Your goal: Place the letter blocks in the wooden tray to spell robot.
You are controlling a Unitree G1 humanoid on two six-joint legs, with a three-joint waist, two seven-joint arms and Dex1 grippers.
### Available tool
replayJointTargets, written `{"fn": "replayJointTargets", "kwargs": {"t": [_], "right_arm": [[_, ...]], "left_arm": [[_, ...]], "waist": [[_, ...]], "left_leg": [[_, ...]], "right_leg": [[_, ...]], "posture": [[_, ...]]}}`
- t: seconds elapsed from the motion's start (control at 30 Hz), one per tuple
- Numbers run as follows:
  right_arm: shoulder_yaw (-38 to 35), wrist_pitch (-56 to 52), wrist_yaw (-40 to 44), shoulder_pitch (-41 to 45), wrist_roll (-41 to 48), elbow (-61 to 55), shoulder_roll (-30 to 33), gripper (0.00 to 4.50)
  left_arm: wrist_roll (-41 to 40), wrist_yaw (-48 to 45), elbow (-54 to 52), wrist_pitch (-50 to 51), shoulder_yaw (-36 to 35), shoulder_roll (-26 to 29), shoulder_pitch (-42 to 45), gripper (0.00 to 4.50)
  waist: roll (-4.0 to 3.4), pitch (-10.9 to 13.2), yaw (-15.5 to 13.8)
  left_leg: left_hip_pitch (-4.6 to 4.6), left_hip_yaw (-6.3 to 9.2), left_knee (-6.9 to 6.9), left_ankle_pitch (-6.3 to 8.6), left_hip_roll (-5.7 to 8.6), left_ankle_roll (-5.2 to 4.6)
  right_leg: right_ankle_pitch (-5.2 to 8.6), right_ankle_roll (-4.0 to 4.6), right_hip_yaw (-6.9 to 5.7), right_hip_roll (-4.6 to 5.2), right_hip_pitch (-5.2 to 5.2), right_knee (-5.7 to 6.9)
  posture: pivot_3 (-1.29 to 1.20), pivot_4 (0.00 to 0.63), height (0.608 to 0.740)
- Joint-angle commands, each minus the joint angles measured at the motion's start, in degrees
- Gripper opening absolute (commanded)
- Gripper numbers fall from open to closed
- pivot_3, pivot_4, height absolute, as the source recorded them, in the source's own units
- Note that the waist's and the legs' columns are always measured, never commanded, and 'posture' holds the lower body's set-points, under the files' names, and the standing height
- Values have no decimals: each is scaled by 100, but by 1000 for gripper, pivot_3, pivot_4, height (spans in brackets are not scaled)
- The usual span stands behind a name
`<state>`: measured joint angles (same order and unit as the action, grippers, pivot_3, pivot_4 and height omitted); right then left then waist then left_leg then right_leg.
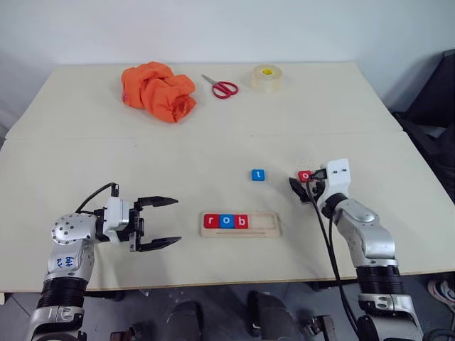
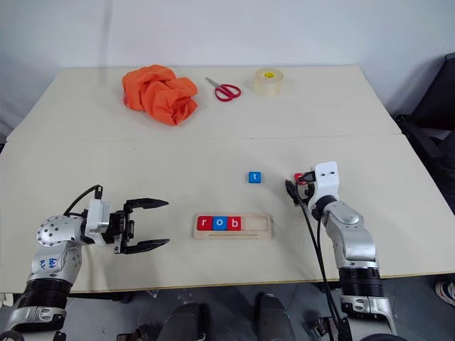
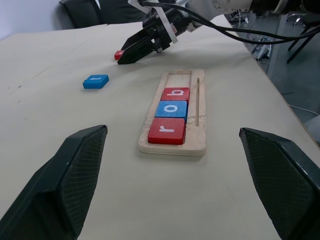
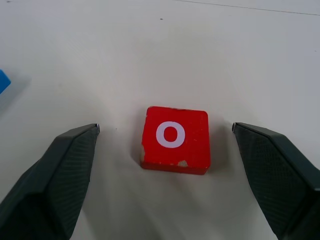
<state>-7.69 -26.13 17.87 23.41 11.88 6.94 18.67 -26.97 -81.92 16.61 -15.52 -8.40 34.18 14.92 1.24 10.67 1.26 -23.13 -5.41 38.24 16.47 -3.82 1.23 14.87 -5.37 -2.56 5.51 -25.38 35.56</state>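
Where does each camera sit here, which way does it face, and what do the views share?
Left and right eye views: head-mounted, facing forward and down over the table; both arms show.
Left wrist view: along the open left gripper toward the wooden tray holding r, o, b.
Right wrist view: along the open right gripper, straddling the red o block.
Shared: the left wrist view also shows the right gripper, the red o block and the blue t block.
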Motion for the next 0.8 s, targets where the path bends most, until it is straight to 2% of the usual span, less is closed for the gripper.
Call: {"fn": "replayJointTargets", "kwargs": {"t": [0.03,0.2,0.23,0.33,0.43,0.57,0.8], "right_arm": [[22,122,-182,26,-68,93,-163,3500],[-19,167,-356,-40,-85,-67,-297,1699],[-26,183,-426,-128,-84,-296,-348,1481],[-70,199,-604,-431,-27,-1105,-502,1470],[-13,-426,-699,-881,63,-2176,-527,1470],[62,-1569,-812,-2003,269,-4145,-422,1470],[-170,-2463,-920,-2819,488,-5048,-482,1470]], "left_arm": [[-108,23,-118,-11,-67,10,-32,4500],[-115,-14,-89,-15,-52,-2,-19,4500],[-118,-33,-80,-14,-46,-1,-14,4500],[-135,-96,-66,-6,-39,9,-23,4500],[-165,-218,-22,28,-32,39,-33,4500],[-203,-429,48,76,-14,51,-6,4500],[-174,-583,339,48,22,36,201,4500]], "waist": [[0,0,32],[0,0,48],[0,0,46],[-1,0,39],[-1,1,35],[-1,0,15],[2,-2,38]], "left_leg": [[0,0,0,0,0,0],[0,1,-2,0,-1,0],[0,1,-2,0,-1,0],[0,2,-7,0,-1,1],[-3,1,-7,0,0,1],[-5,8,-12,1,0,2],[0,8,-6,-1,-1,-2]], "right_leg": [[0,0,0,0,0,0],[0,0,0,0,0,0],[0,0,0,0,0,0],[1,1,0,0,-1,-2],[1,1,0,1,-2,-2],[3,4,-3,2,-2,-4],[1,3,-2,0,1,-8]], "posture": [[0,150,740],[0,150,740],[0,150,740],[0,150,740],[0,150,740],[0,150,740],[0,150,740]]}}
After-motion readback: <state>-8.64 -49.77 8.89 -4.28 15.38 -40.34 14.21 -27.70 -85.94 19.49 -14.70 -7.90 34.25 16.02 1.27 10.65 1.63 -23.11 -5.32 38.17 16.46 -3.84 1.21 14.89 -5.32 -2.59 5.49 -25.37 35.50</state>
